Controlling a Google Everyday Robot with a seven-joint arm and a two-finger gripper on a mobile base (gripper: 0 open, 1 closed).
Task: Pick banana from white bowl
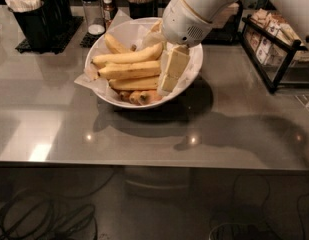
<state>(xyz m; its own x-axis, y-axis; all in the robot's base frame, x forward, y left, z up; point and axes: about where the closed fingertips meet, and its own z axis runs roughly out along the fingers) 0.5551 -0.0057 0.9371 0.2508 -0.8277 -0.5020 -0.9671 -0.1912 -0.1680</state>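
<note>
White bowl (192, 77): wide, round, sloped sides, crinkled paper lining. Sat on glossy grey metal table (144, 139), open room in front. Banana (126, 70): long, nearly straight, smooth yellow, lay across bowl among others. White arm slanted down from upper right. Cream claw (167, 82) inside bowl at banana's right end, near right rim. Claw open.

Dim warm overhead light, glare spots on table (144, 139), shadow beside white bowl (193, 70).
</note>
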